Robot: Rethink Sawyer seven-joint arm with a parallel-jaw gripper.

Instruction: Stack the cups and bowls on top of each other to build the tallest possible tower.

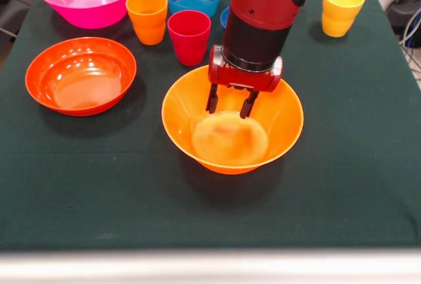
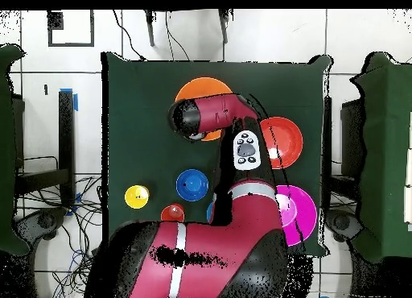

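The claw (image 1: 230, 108) hangs empty, fingers fully apart, inside the big yellow-orange bowl (image 1: 276, 136). No cup stands in that bowl yet. Best lift straight up clear of its rim, then fetch the red cup (image 1: 189, 36) just behind it.

The front camera is looking slightly downward across the worktop (image 1: 342, 165) from close in, facing the arm, with the claw (image 1: 230, 105) sitting near mid-frame. The overhead camera is looking straight down from much higher, taking in the whole worktop (image 2: 137, 117) and surrounding floor. Both are sharing the worktop around the claw.
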